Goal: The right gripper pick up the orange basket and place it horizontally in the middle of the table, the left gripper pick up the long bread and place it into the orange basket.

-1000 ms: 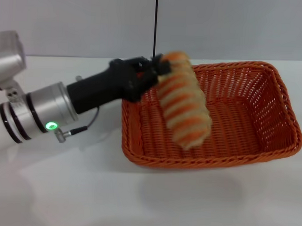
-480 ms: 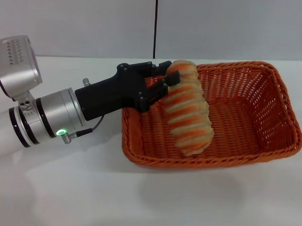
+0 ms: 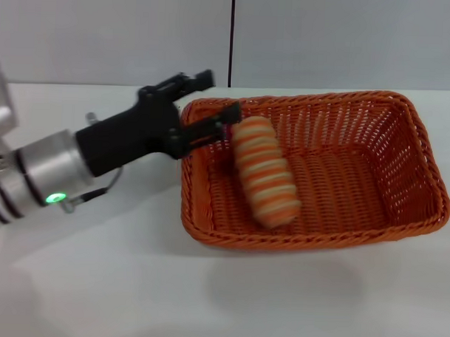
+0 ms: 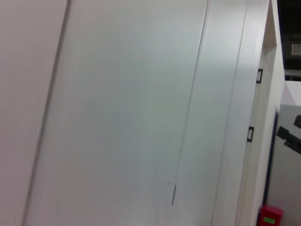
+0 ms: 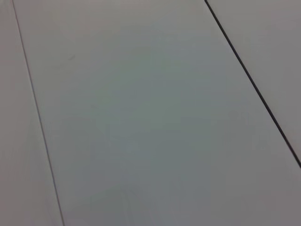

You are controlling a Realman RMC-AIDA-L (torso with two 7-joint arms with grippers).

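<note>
Bread is in the basket, claw let go

The long bread (image 3: 264, 172) lies inside the orange basket (image 3: 373, 151), in its left part, its long side running from far-left to near-right. The left gripper (image 3: 206, 106) sits at the basket's far-left rim with its fingers spread and nothing in them. The bread is just to its right and nearer. The basket rests on the table (image 3: 220, 294). The right gripper is not seen.

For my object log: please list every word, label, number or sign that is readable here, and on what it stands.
Readable text: none.
Red box with a green label, left wrist view: too small to read.
Orange basket, long bread, left gripper: no text visible.
</note>
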